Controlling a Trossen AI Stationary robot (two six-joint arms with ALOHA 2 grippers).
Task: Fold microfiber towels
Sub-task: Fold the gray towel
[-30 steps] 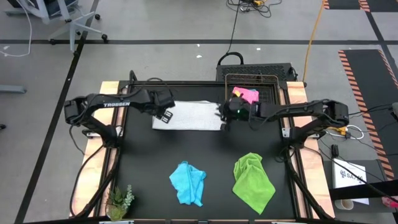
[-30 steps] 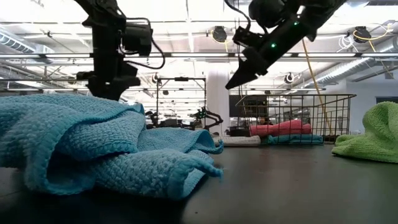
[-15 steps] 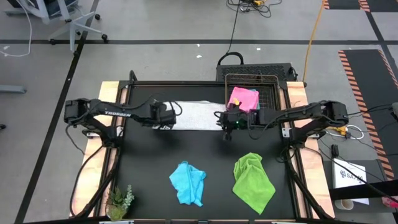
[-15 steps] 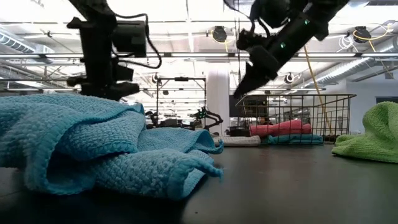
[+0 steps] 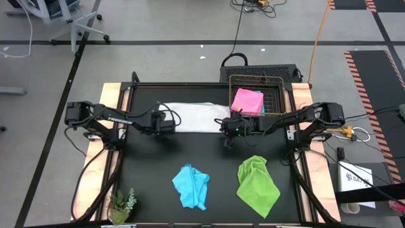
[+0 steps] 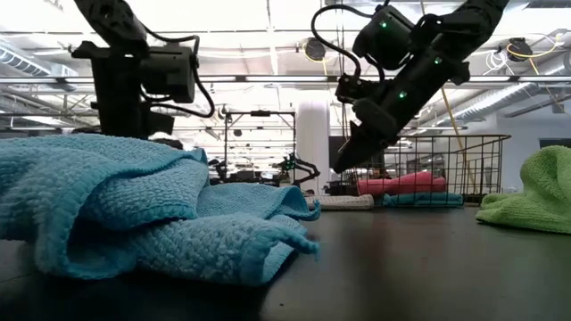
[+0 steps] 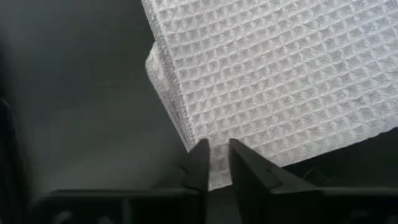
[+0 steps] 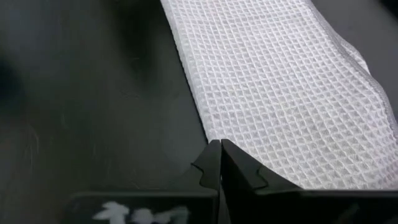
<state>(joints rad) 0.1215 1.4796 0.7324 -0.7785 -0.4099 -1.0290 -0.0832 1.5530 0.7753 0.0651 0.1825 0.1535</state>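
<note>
A white-grey waffle towel (image 5: 193,117) lies folded into a flat strip on the black table, at the far middle. My left gripper (image 7: 215,163) is at its near left corner, with the fingers still slightly open and closing on the cloth. My right gripper (image 8: 219,149) is shut. It slants down at the towel's near edge by the right end, and in the low view the right gripper (image 6: 342,166) shows a little above table level. A crumpled light blue towel (image 5: 192,185) and a lime green towel (image 5: 257,183) lie near the front edge. A pink towel (image 5: 247,100) rests on the wire basket. My left gripper has the white towel's near left corner (image 7: 214,149) between its two fingers, which come steeply from above. The rest of the towel lies flat on the table; how many layers lie between the fingers does not show. My right gripper's shut fingertips (image 8: 211,155) point at the towel's near edge (image 8: 202,127); whether they touch it, I cannot tell.
The wire basket (image 5: 273,82) stands at the far right, with a teal cloth (image 6: 419,200) under the pink towel. A small green plant (image 5: 121,204) sits at the near left corner. Bare black tabletop lies between the white towel and the front towels.
Both grippers have come down toward the table and toward its near edge, from over the white towel to its near edge. The right arm has drawn back off the basket, so more of the pink towel shows. The white towel has stayed flat where it was.
</note>
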